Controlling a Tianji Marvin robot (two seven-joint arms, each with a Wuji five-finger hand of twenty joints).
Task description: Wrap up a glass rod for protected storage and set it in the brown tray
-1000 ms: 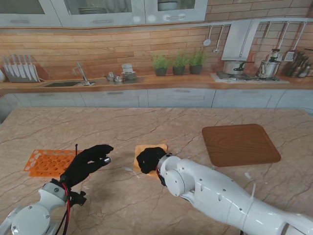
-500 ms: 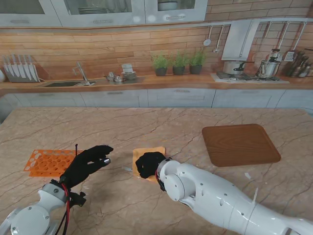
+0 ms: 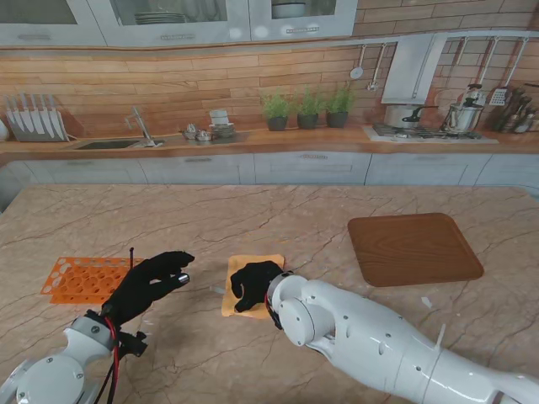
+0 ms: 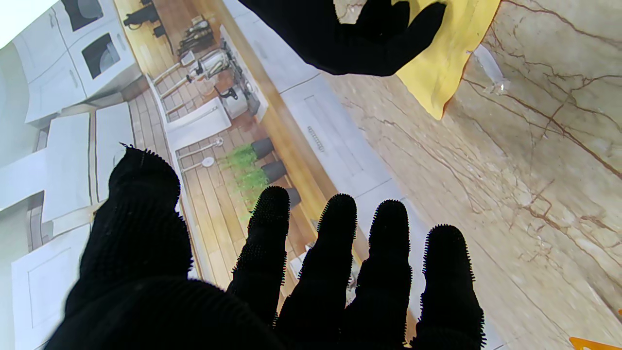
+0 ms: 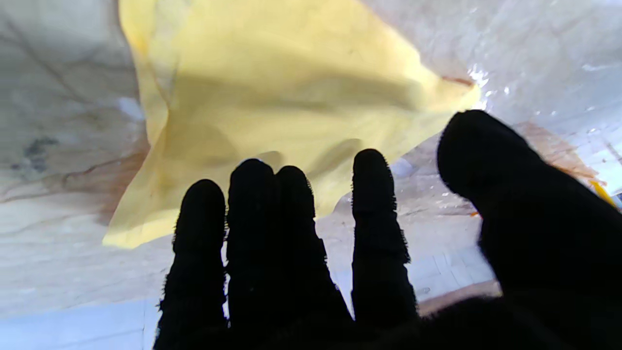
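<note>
As far as can be judged from how things lie, early in the task: wrapping not yet done, placing not yet begun.

Nearest to me, on the left, the black-gloved left hand (image 3: 152,282), raised over the marble-patterned worktop (image 3: 253,215), fingers (image 4: 335,233) straight and a little apart, holding nothing. To its left, an orange plastic rack with round holes (image 3: 84,279).

To the right of that hand, the black-gloved right hand (image 3: 253,284), laid palm down on the yellow square cloth (image 3: 268,263). Fingers (image 5: 371,194) mostly stretched out over the fabric; cannot tell whether pinching it or only pressing. Cloth rumpled and partly lifted in the right wrist view, not flat.

Between the two hands, just beside the left edge of the cloth, a small clear scrap, like tape, lying bare on the stone, apart from both hands. Faint and nearly invisible from the stand, so length and ends hard to make out. The glass rod stands upright in the orange rack.

Left to do: bringing the rod onto the cloth, rolling it in, carrying the bundle.

Farther away on the right, the brown wooden tray (image 3: 414,248), well apart from the cloth, with no bundle in it.
</note>
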